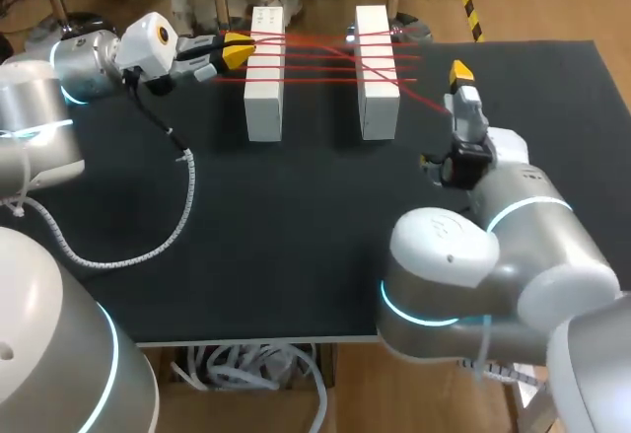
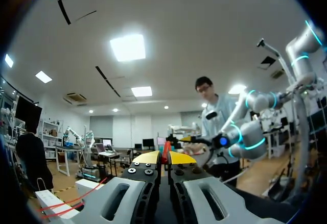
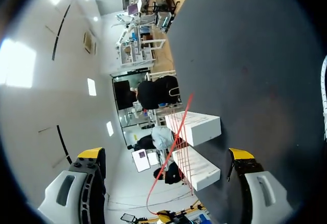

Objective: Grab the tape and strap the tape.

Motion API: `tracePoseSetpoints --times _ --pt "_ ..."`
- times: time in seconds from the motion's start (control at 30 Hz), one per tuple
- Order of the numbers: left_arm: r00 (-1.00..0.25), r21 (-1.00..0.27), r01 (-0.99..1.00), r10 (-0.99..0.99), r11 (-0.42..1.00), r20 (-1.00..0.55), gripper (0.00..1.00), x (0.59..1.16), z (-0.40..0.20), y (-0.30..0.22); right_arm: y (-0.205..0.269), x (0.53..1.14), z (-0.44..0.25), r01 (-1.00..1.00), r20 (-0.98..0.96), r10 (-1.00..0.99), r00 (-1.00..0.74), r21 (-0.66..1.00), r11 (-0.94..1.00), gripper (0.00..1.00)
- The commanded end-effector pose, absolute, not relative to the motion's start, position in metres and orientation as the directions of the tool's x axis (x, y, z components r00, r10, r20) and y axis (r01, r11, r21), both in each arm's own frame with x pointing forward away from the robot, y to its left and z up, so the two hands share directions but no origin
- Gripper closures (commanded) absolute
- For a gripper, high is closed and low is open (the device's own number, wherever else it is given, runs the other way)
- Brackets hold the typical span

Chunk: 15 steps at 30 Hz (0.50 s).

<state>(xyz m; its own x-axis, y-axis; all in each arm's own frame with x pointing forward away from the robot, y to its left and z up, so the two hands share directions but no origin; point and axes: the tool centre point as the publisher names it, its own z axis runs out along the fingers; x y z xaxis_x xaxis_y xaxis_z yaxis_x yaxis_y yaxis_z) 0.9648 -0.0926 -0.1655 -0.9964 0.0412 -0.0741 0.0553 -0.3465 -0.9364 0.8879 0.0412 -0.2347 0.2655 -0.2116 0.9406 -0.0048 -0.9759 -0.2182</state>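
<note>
Closed jaws on the left gripper (image 1: 240, 52) pinch the red tape (image 1: 315, 58) between their yellow tips; in the left wrist view it shows as a thin red sliver in the seam where the tips meet; the right gripper (image 1: 460, 71) has its jaws spread wide and holds nothing. From the left jaws the tape runs straight out over the near white block (image 1: 264, 88) and on to the far white block (image 1: 377, 88), with several strands already stretched across the gap between them. One strand slants off the far block towards the right jaws; in the right wrist view it passes ahead of them, between the fingers, and seems to touch neither. I judge the grab done and the strapping well under way, with the left arm holding the tape still beside the near block. The next move looks to call for steady tension from the left jaws; the right jaws would have to centre on the slanting strand before closing, or it could slip aside or go slack.
</note>
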Motion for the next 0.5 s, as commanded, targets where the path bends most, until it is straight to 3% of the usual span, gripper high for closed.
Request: tracePoseSetpoints --times 0.03,0.5 --pt "-0.996 -0.936 0.054 0.045 -0.348 -0.074 1.0 0.966 -0.166 -0.092 0.049 0.901 -0.235 -0.225 0.933 -0.225 0.282 -0.163 -0.961 0.0" --pt "-0.996 -0.936 0.054 0.045 -0.348 -0.074 1.0 0.966 -0.166 -0.092 0.05 0.932 -0.244 -0.212 0.947 -0.231 0.224 -0.184 -0.96 0.0"
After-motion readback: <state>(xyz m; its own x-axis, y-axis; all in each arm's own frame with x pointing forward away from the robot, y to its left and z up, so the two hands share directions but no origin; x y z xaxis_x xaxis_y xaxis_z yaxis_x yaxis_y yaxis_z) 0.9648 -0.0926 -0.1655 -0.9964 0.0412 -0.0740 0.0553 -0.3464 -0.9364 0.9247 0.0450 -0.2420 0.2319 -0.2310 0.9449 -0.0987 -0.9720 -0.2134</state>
